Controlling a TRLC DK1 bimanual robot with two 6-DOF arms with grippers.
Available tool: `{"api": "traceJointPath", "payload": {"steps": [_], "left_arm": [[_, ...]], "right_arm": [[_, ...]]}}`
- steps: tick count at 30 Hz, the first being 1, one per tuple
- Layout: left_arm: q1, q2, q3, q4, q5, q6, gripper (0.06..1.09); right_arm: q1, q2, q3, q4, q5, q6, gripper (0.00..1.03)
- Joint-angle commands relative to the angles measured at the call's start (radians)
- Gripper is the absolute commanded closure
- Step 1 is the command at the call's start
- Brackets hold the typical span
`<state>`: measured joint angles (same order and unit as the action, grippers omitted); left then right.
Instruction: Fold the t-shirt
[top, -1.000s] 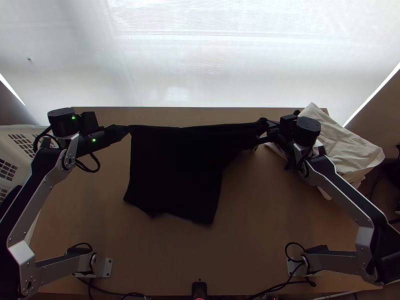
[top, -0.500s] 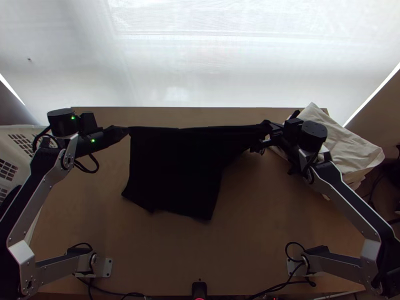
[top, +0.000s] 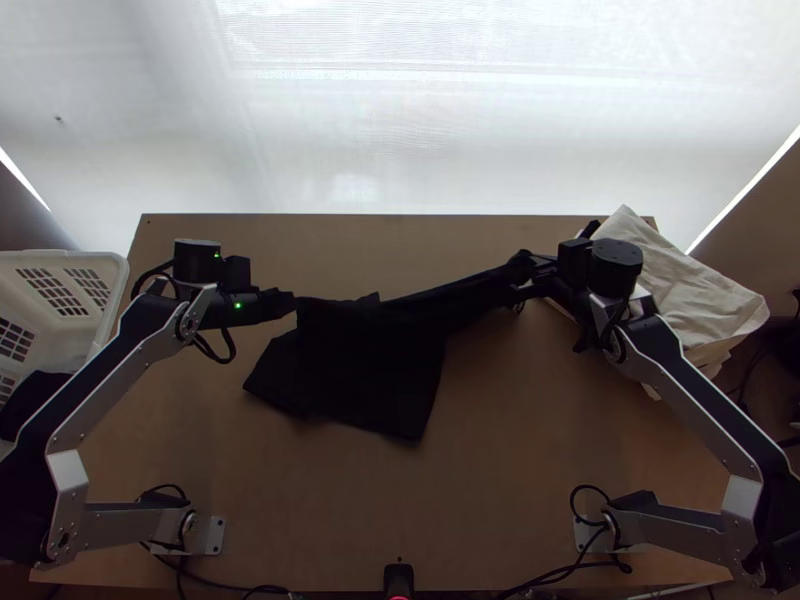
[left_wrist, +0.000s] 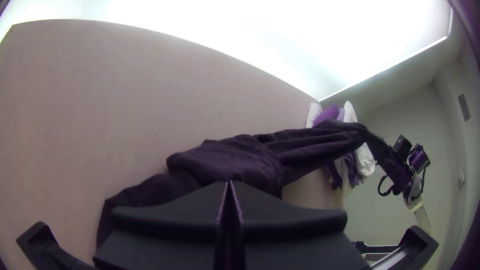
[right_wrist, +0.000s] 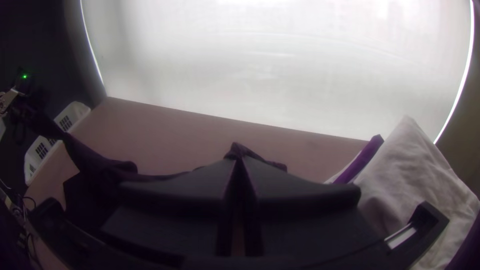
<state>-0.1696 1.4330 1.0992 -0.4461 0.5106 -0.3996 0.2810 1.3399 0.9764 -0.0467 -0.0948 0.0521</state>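
In the top view the black t-shirt (top: 375, 365) lies on the wooden table (top: 500, 490), its far edge bunched and lifted between the left gripper (top: 293, 302) and the right gripper (top: 524, 264). Folding well likely means levelling both corners, drawing that edge taut, then laying it down slowly so the lower layers don't drag. A white basket (top: 118, 264) stands at one side, folded pale cloth (top: 695, 290) at the other.

In the left wrist view the jaws are closed together, apparently pinching a corner; loose folds beyond want smoothing.

In the right wrist view the jaws clamp shirt fabric before a bright blind (right_wrist: 280, 65).
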Motion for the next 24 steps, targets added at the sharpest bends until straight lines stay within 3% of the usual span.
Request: {"api": "traceJointPath", "payload": {"steps": [1,2,3,5,6,11,16,20,24], "left_arm": [[0.087,0.086,0.044,0.158,-0.087,0.002,1.05],[0.117,0.104,0.048,0.204,-0.106,-0.007,1.01],[0.147,0.116,0.05,0.253,-0.119,-0.033,0.8],[0.183,0.129,0.054,0.284,-0.116,-0.051,0.17],[0.191,0.132,0.067,0.274,-0.121,-0.031,0.1],[0.173,0.02,0.076,0.227,-0.126,0.096,0.1],[0.113,-0.088,0.065,0.218,-0.118,0.14,0.1],[-0.045,-0.131,0.022,0.121,-0.126,0.384,0.11],[-0.203,-0.148,-0.07,0.072,-0.192,0.625,0.11]], "right_arm": [[0.024,0.004,0.013,-0.008,-0.002,0.002,1.0],[0.027,0.001,0.011,-0.008,-0.002,0.002,1.0],[0.034,-0.002,0.008,-0.007,-0.002,0.003,1.0],[0.04,-0.016,-0.001,-0.001,0.0,0.0,1.0],[0.044,-0.022,-0.004,-0.001,0.0,-0.001,1.0],[0.061,-0.038,-0.016,0.013,0.0,-0.011,0.98],[0.076,-0.035,-0.013,0.015,0.001,-0.005,0.99],[0.089,-0.025,-0.015,0.016,0.001,-0.001,0.99],[0.095,-0.022,-0.031,0.047,0.004,0.011,0.99]]}}
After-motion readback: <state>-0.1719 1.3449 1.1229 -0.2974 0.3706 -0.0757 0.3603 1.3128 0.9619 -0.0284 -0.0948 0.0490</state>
